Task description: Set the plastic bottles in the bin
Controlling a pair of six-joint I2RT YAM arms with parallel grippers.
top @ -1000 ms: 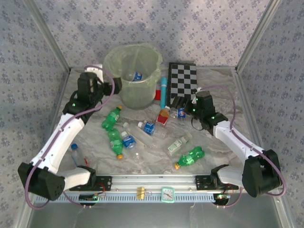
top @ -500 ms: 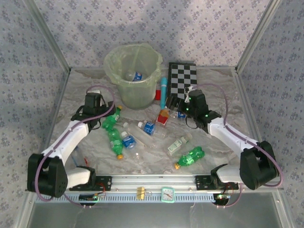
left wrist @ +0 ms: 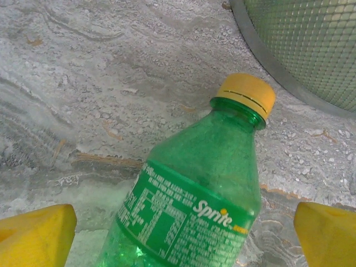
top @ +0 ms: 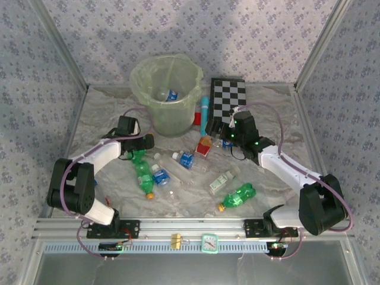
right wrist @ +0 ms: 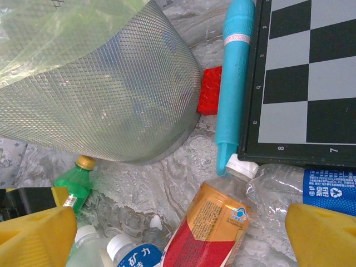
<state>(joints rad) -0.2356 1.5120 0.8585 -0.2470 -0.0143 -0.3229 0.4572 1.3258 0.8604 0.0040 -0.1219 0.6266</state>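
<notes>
Green Sprite bottle (left wrist: 194,183), yellow-capped, lies untouched between the fingers of my wide-open left gripper (left wrist: 182,233).
My right gripper (right wrist: 179,236), likewise spread and empty, frames a red-labelled bottle (right wrist: 214,222).

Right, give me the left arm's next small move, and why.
Probably ease down and close: the left gripper stands open, its yellow fingers wide on either side of the green Sprite bottle, neither one touching it yet.

A green Sprite bottle (left wrist: 194,206) lies lower centre, yellow cap (left wrist: 246,94) toward the bin (left wrist: 311,44) at upper right. Yellow fingertips (left wrist: 33,233) flank it.
</notes>
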